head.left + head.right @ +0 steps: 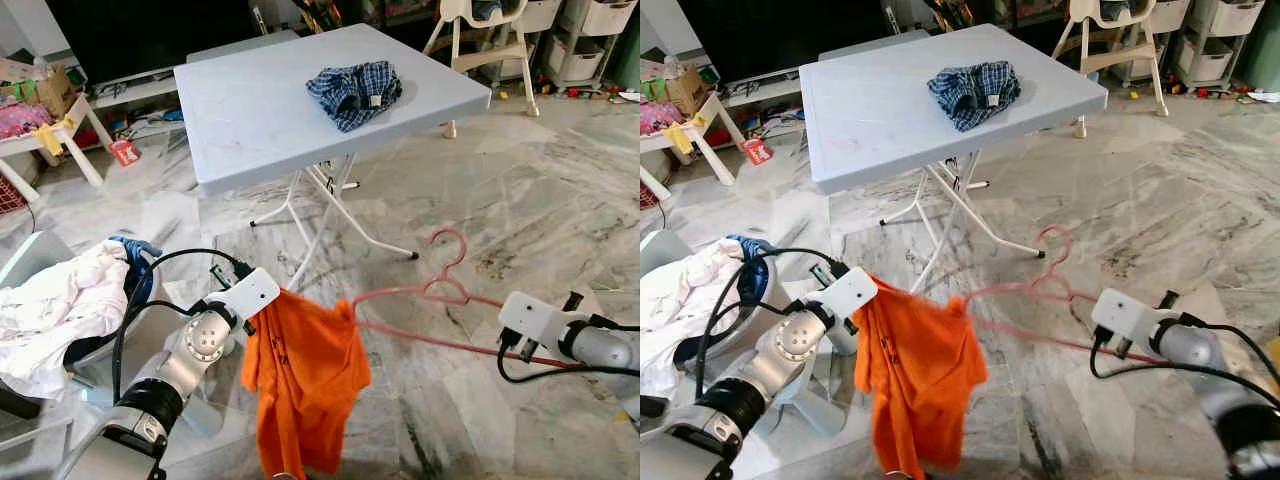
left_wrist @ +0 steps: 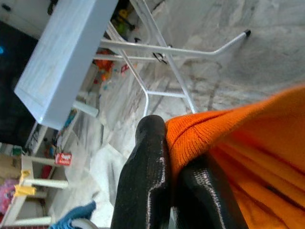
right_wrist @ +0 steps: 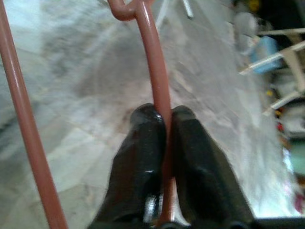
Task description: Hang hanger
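Observation:
A pink hanger (image 1: 440, 290) hangs in the air above the marble floor, its hook pointing up. My right gripper (image 3: 164, 126) is shut on one of its bars near the right end. An orange shirt (image 1: 305, 375) droops from my left gripper. My left gripper (image 2: 167, 162) is shut on the shirt's knitted edge, at the shirt's upper left corner (image 1: 262, 310). Both arms are low in front of me, left of and right of the shirt.
A pale blue folding table (image 1: 250, 110) stands ahead with a blue plaid garment (image 1: 352, 92) on it. A heap of white and blue laundry (image 1: 60, 300) lies at my left. A white high chair (image 1: 480, 40) and storage bins stand at the back right.

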You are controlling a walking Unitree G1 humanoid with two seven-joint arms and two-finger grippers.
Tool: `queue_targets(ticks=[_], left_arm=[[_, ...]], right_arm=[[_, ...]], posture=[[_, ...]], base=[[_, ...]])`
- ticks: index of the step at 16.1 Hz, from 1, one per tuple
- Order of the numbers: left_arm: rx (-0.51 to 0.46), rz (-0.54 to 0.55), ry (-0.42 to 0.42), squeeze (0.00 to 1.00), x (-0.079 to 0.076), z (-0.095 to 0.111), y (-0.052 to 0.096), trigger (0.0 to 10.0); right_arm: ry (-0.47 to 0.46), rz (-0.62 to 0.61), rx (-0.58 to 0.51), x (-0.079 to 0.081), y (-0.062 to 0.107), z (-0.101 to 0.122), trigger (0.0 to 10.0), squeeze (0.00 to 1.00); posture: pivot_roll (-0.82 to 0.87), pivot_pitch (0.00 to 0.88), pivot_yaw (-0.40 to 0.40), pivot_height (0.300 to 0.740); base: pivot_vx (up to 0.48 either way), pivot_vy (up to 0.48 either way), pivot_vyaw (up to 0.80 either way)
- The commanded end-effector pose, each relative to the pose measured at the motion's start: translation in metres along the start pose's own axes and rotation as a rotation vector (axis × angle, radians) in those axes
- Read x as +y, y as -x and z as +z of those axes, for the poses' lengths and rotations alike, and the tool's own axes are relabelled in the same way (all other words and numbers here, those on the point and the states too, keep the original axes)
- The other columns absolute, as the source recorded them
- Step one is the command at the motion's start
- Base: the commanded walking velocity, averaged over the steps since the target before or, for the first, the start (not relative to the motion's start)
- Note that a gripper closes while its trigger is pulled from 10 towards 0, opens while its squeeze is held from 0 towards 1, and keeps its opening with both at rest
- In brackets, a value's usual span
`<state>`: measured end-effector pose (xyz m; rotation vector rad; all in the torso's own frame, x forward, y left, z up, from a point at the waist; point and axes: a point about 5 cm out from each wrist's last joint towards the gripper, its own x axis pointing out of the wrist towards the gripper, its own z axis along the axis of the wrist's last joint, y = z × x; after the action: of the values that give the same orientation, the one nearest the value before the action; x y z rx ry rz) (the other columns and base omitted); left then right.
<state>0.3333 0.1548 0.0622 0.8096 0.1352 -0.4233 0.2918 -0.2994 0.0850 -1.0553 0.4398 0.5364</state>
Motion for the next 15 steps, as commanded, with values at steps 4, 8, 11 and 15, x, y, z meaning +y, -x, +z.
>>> queue_targets(ticks=[4, 8, 11, 15], left_arm=[[-0.022, -0.03, -0.057, 0.0, 0.01, 0.0, 0.0, 10.0], [0.007, -0.051, -0.07, 0.0, 0.003, -0.003, -0.001, 10.0], [0.021, -0.11, -0.08, 0.0, -0.009, -0.004, -0.001, 10.0], [0.05, -0.011, -0.085, 0.0, -0.005, -0.002, -0.005, 10.0]], right_arm=[[0.025, 0.019, -0.036, -0.002, 0.004, 0.004, 10.0, 0.0], [-0.005, -0.17, -0.048, -0.019, 0.005, 0.007, 10.0, 0.0], [-0.018, -0.298, -0.053, -0.036, 0.007, 0.009, 10.0, 0.0], [-0.054, -0.053, -0.072, -0.013, 0.004, 0.009, 10.0, 0.0]], posture=[[-0.15, 0.0, 0.13, 0.74], [-0.15, 0.0, 0.135, 0.74], [-0.15, 0.0, 0.142, 0.74], [-0.15, 0.0, 0.147, 0.74]], base=[[0.0, 0.0, 0.0], [0.0, 0.0, 0.0], [0.0, 0.0, 0.0], [0.0, 0.0, 0.0]])
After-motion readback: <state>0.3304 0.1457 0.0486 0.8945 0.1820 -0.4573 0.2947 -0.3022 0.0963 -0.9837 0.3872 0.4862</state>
